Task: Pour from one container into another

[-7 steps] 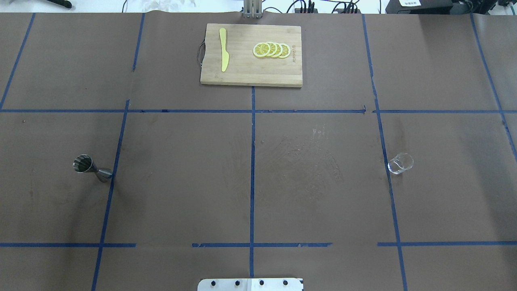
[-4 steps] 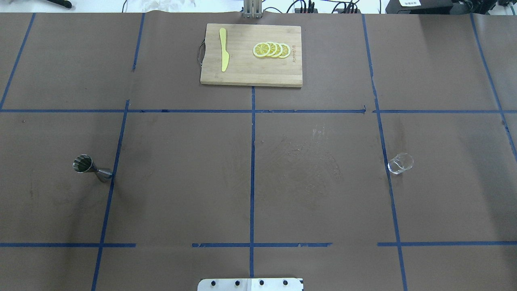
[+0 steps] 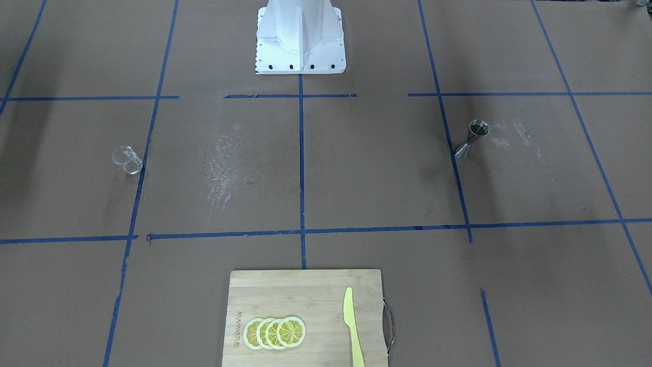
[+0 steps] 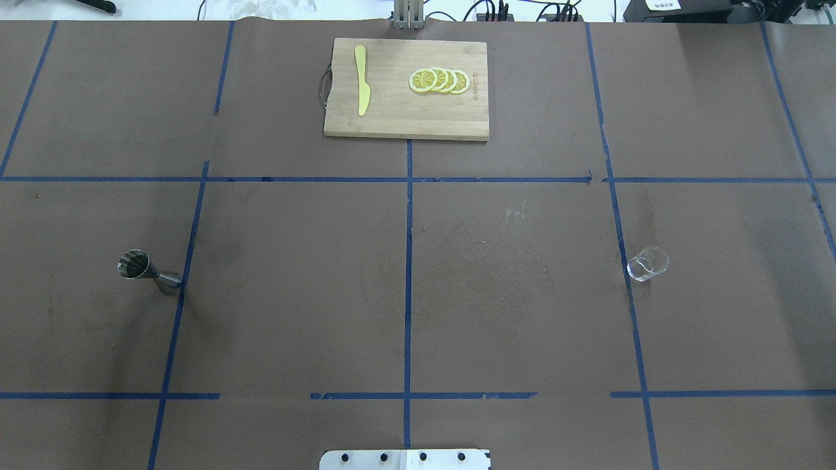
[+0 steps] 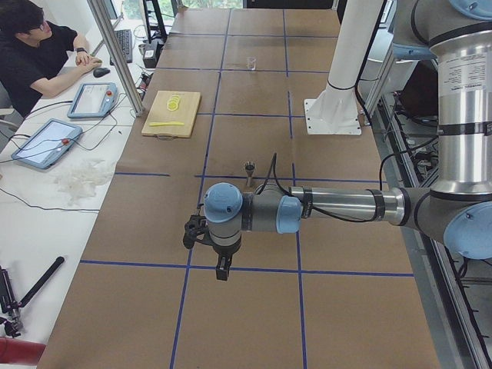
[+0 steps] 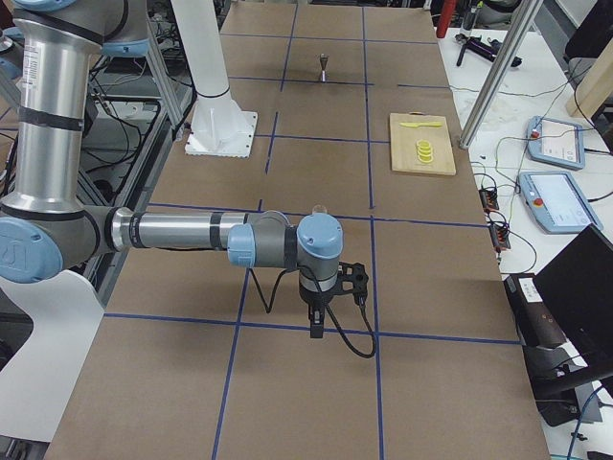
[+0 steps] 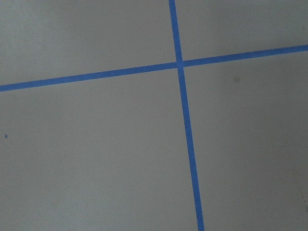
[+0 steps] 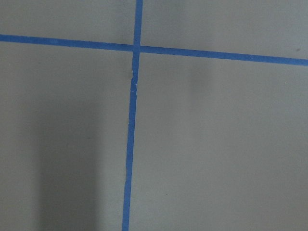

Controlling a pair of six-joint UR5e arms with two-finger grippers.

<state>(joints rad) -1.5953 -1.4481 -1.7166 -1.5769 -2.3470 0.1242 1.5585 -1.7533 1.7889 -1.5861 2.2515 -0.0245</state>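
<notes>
Overhead view, checked against a second earlier: no item had shifted.

- Mid-left: steel jigger (image 4: 139,266), upright, beside a blue tape line (image 4: 176,313).
- Top centre: cutting board (image 4: 392,121) carrying a yellow knife (image 4: 361,79) and lemon slices (image 4: 439,80). Its burned-in brand mark was too small to read.
- Mid-right: clear glass (image 4: 647,264), upright.
- Side views only: left gripper (image 5: 221,274) and right gripper (image 6: 314,331), each pointing down over the bare table (image 4: 294,294), well apart from both vessels. How far either was open could not be told.

Even, diffuse light from above on the counter (image 4: 294,313) — shadows soft and broad (darkest along the right wrist view's left side). Exterior views sharp; wrist views slightly soft.
</notes>
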